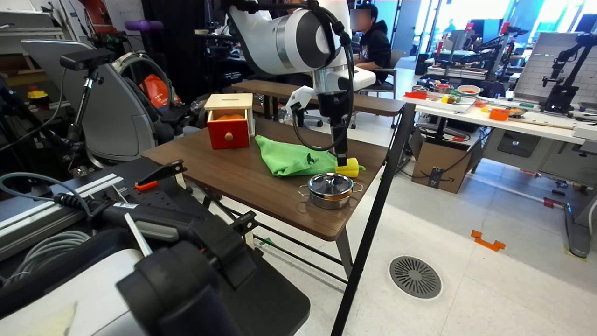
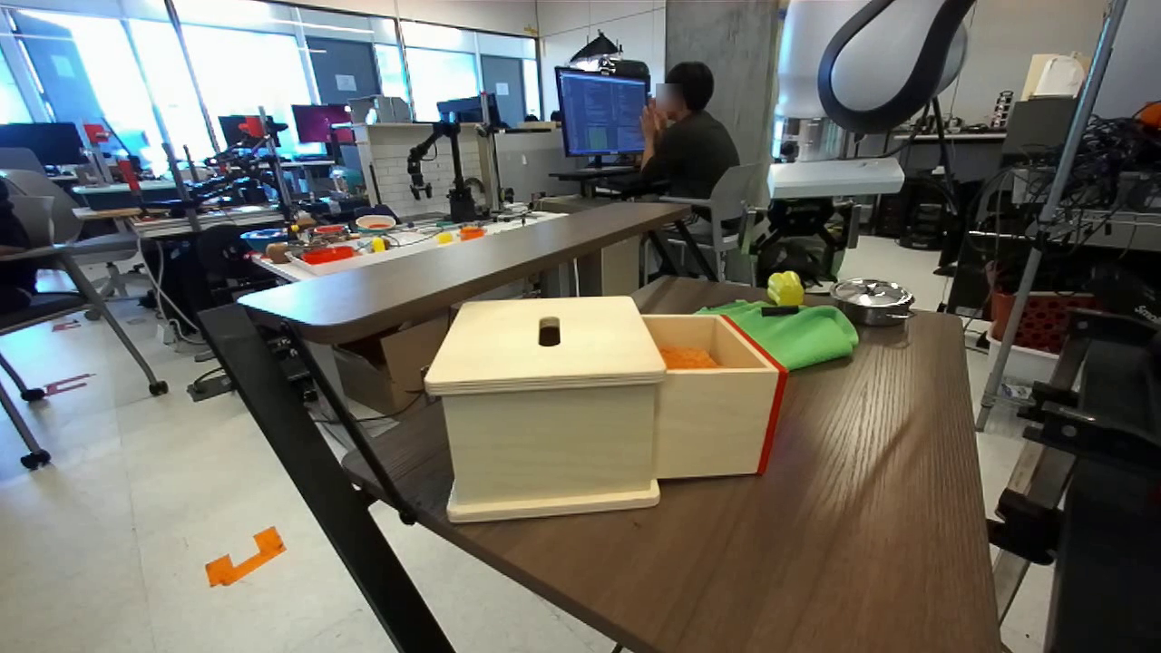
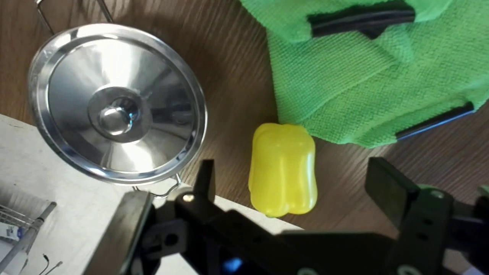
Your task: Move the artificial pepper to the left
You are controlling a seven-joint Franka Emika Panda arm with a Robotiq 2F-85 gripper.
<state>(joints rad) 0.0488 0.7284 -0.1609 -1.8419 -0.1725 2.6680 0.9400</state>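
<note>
Round lidded steel pot [image 1: 330, 190]: is standing near a rounded corner of the brown wood-grain bench [image 1: 233, 172].
Pale wooden box [image 2: 553, 444]: is standing just beside an edge, near another corner; its red-fronted drawer [image 1: 228, 133] is jutting out, showing orange contents [image 2: 687, 358].
Rumpled bright-green cloth [image 1: 291, 156]: is lying inside the edges, between pot and box.

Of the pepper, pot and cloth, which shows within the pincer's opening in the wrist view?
The yellow pepper: it shows framed by the open pincer; the lidded pot shows left of that opening, the green cloth higher up.
</note>
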